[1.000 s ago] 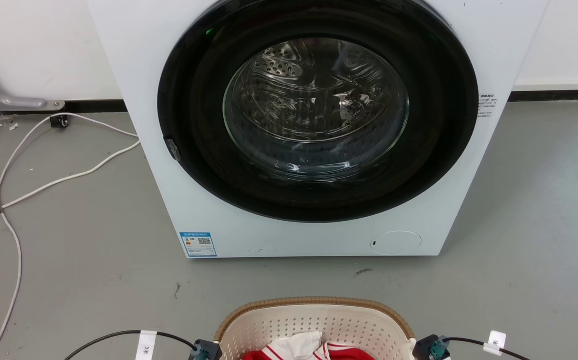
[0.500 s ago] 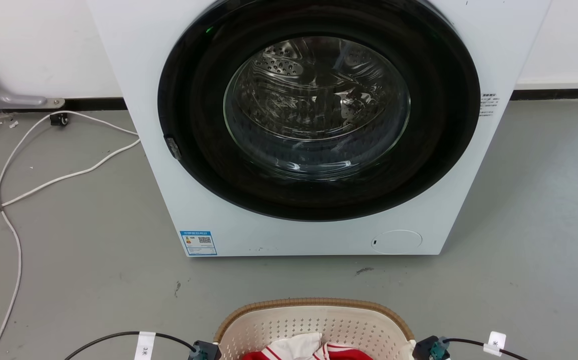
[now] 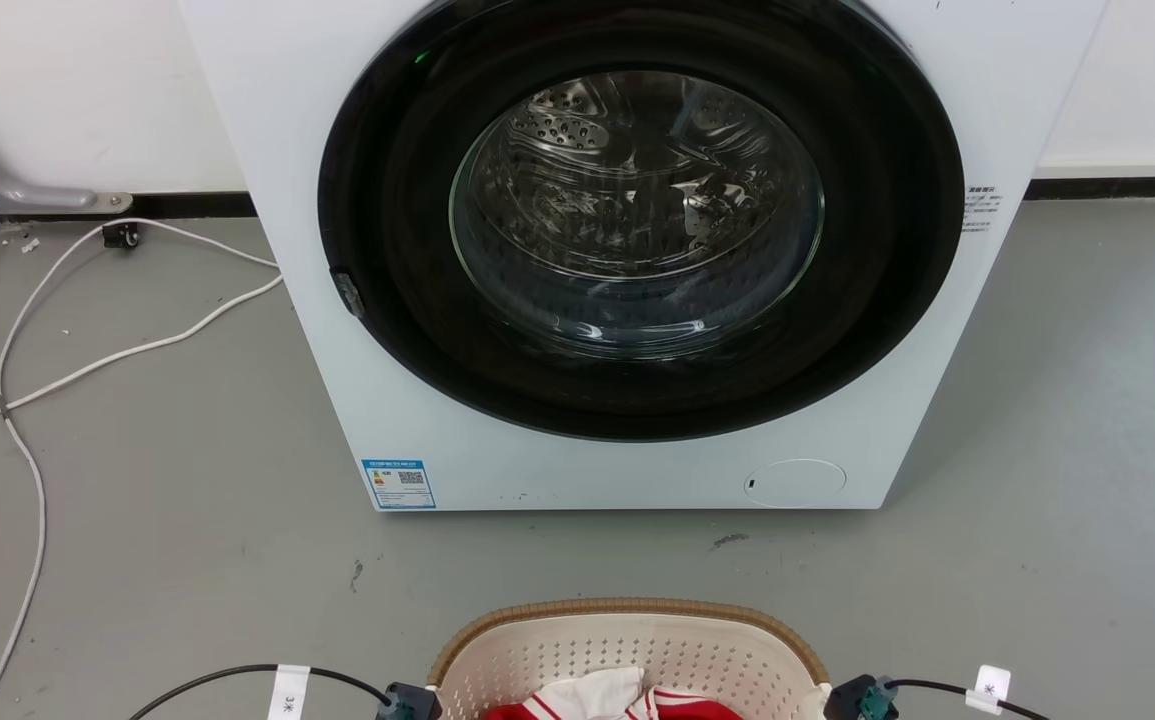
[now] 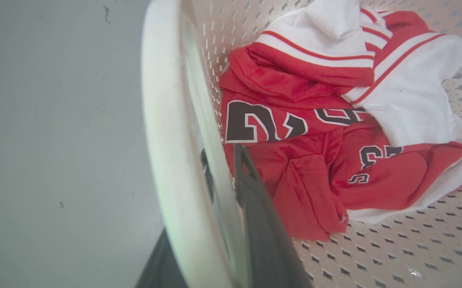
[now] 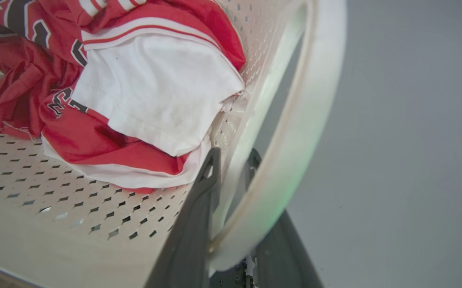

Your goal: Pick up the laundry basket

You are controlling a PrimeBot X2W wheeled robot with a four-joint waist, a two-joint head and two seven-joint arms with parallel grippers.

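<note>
The laundry basket (image 3: 627, 640), cream perforated plastic with a brown woven rim, sits at the bottom centre of the head view and holds a red and white jersey (image 4: 315, 132). In the left wrist view my left gripper (image 4: 221, 160) straddles the basket's left side: one dark finger (image 4: 259, 216) is inside, the other outside under the white handle (image 4: 167, 132). It is shut on that side. My right gripper (image 5: 235, 160) clamps the right side the same way, with one finger (image 5: 199, 208) inside and the white handle (image 5: 307, 120) over the outer one.
A white front-loading washing machine (image 3: 637, 250) with its dark round door closed stands just beyond the basket on the grey floor. White cables (image 3: 87, 360) trail across the floor at the left. Black wrist cable plugs (image 3: 407, 702) flank the basket.
The whole head picture has shifted by a few pixels, so the camera moved a little. The basket and both grippers keep the same hold.
</note>
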